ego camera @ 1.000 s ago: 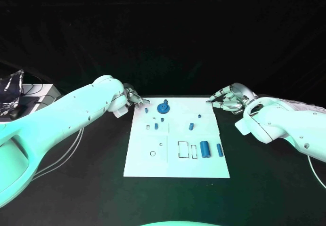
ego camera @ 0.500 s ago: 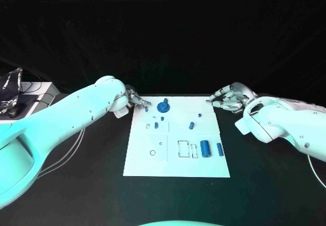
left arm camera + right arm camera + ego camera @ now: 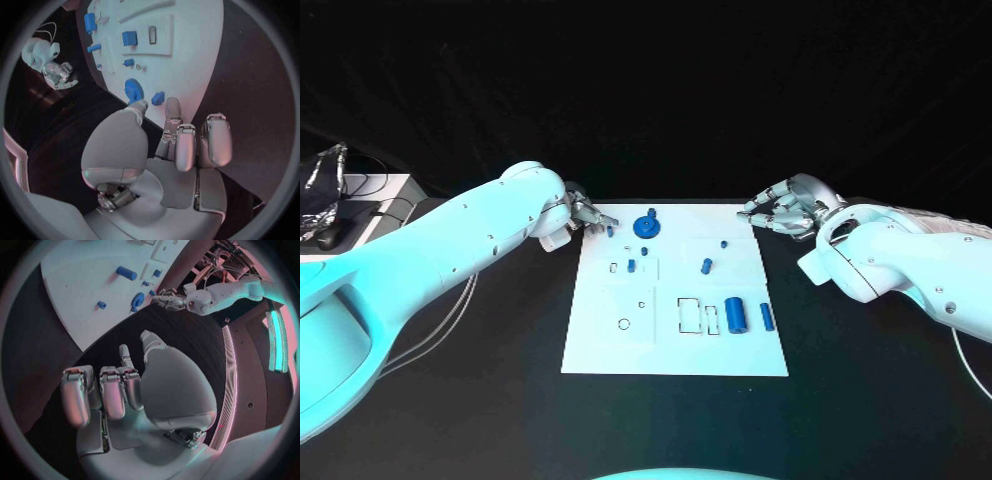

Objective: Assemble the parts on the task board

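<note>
Flanking the task board (image 3: 672, 352) — left hand (image 3: 580, 217), right hand (image 3: 782, 212) — fingers released, grasping nothing.

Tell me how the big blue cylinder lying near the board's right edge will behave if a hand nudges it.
The big blue cylinder lies on its side, so it would probably roll sideways across the task board. It looks solid and stiff. Its smooth surface may slip between fingers.

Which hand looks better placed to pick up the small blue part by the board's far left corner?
Probably the left hand: its fingertips sit right beside that small blue part, while the right hand is off the white task board.
</note>
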Available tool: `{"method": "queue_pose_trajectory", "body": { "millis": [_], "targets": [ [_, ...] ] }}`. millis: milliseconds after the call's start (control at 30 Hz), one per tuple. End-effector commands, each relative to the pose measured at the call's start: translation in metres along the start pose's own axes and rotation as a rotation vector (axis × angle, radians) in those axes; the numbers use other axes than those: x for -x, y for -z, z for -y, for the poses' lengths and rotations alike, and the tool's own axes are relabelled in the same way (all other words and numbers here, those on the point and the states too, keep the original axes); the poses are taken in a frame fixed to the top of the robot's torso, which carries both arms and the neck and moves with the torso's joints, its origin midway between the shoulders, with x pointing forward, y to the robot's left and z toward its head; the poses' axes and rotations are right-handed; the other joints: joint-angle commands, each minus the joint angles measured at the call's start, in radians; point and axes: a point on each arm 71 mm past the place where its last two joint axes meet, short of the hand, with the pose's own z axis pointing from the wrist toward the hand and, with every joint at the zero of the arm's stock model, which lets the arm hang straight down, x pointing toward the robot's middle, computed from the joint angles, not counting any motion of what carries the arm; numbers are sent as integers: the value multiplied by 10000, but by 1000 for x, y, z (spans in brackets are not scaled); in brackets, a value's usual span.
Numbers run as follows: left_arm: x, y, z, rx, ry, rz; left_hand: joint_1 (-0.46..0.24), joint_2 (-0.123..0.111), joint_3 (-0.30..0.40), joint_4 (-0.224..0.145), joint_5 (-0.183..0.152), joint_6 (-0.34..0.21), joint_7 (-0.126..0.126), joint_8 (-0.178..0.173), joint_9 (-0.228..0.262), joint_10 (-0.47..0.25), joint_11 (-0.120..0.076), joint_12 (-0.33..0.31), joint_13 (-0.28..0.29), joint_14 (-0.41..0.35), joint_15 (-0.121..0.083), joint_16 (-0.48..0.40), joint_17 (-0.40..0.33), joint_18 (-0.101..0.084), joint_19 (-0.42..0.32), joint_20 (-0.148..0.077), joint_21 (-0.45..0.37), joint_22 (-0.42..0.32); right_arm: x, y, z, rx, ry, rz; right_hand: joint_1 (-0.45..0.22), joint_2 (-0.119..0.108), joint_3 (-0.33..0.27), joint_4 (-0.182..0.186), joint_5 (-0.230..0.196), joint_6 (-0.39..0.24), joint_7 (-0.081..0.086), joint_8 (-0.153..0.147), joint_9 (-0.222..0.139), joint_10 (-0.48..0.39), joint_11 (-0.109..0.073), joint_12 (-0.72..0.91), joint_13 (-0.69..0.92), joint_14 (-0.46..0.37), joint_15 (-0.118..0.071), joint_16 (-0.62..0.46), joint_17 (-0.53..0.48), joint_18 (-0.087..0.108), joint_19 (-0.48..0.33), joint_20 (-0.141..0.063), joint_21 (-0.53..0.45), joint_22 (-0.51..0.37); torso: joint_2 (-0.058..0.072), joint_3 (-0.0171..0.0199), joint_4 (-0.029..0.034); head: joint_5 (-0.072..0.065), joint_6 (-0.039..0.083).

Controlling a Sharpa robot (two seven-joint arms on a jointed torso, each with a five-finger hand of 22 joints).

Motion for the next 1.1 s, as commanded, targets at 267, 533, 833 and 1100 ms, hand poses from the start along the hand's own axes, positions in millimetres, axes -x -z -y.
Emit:
{"method": "queue_pose_trajectory", "body": {
  "millis": [267,533,833,1100],
  "targets": [
    [-3,1,5,-210,-77,-298,107,21,17,-34,31,140,-28,90,-25,63,-56,57,-22,827,-95,89,1981,-61,119,-16,91,71,-1,-1,-2,166,85,-21,-119,16,74,-8,35,-65,22,54,24,958,-61,9,2553,996,-68,-14,2386,-109,854,-99,-30,2310,9,1,-1,22,-8],
    [-3,1,4,-201,-20,-291,437,212,245,-42,40,285,-118,192,-53,132,-136,33,-83,841,-165,108,2017,-63,131,-61,103,90,-1,-1,-2,163,89,-26,-119,16,74,-8,35,-65,22,54,24,958,-61,9,2553,996,-68,-14,2386,-109,854,-99,-30,2310,17,-1,7,50,-17],
    [-4,1,6,-425,256,-440,1454,367,1493,-75,57,226,-191,359,2,128,-213,-197,-283,830,-238,96,1991,-50,74,-126,55,43,-1,-2,-2,162,94,-35,-119,16,74,-8,35,-65,22,54,24,958,-61,9,2553,996,-68,-14,2386,-109,854,-99,-30,2310,13,-2,-4,63,-33],
    [-3,1,6,-589,510,-419,1918,-122,3719,-369,36,80,-276,898,512,321,-280,-407,-467,848,-286,125,2050,-58,91,-180,67,105,-1,-3,-2,156,101,-35,-121,19,90,-10,36,-65,21,63,34,959,-63,11,2555,993,-69,-18,2372,-109,855,-100,-28,2312,22,-6,-12,38,-42]
  ]
}}
